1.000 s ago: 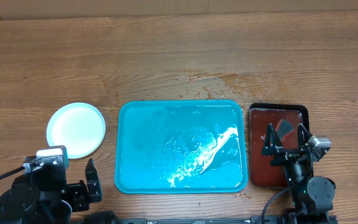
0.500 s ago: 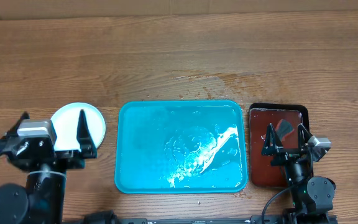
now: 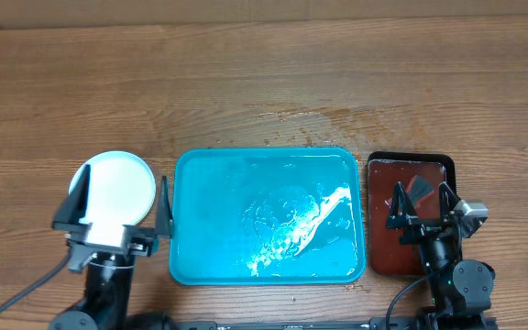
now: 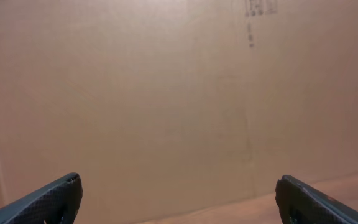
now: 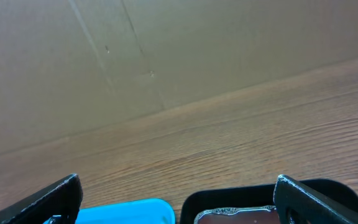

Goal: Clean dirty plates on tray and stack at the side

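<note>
Plates are gone from the turquoise tray, which lies in the middle of the wooden desk; its surface carries only a shiny wet film with white glare toward its right half. We see one round plate, white with a pale blue tint and without red smears, lying on the desk just beside the left edge of the tray, apart from it. We cannot tell whether more plates lie under it. The left end effector hangs over this plate with its two fingers spread wide, one finger over the left rim of the plate and the other over the gap between plate and tray, and nothing is between them. Its wrist camera shows only the brown cardboard wall and a thin strip of desk. The right end effector is also wide apart and empty, above the small black tray that holds reddish-brown liquid and sits just to the right of the turquoise tray. On the desk behind the trays there is a pale wet patch with small dark specks near it.
</note>
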### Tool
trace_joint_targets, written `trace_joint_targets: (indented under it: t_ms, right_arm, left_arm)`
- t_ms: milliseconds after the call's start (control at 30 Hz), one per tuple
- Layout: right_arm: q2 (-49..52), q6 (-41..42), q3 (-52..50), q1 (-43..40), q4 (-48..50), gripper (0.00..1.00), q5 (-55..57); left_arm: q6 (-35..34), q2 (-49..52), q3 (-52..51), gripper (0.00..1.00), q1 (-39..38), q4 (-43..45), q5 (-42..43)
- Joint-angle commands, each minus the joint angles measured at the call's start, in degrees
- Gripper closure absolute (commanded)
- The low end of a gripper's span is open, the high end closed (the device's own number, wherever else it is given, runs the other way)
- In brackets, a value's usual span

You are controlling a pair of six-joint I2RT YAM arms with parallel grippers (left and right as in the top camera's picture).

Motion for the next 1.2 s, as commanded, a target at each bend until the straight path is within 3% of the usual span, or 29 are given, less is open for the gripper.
trace_joint_targets:
  t_ms: [0, 133, 733, 967, 1167]
  right_arm:
    - [-0.46, -0.22, -0.59, -0.24, 0.31, 0.0, 0.55]
    - [-0.46, -0.22, -0.59, -0.24, 0.31, 0.0, 0.55]
    - [-0.46, -0.22, -0.59, -0.24, 0.31, 0.0, 0.55]
    - [-0.46, -0.22, -0.59, -0.24, 0.31, 0.0, 0.55]
    - [-0.46, -0.2, -0.59, -0.24, 0.31, 0.0, 0.55]
  left_arm:
    - [-4.09, -4.02, -5.88, 0.0, -0.07, 3.1, 1.64]
    - [-7.21, -6.03, -11.13, 0.0, -0.61, 6.71, 1.64]
    - [-6.95, -9.16, -24.63, 0.0, -6.38, 21.51, 0.72]
    - [-6.47, -9.16, -24.61, 0.01, -8.41, 20.63, -1.99]
    - [-6.47, -9.16, -24.61, 0.0, -8.41, 14.6, -2.01]
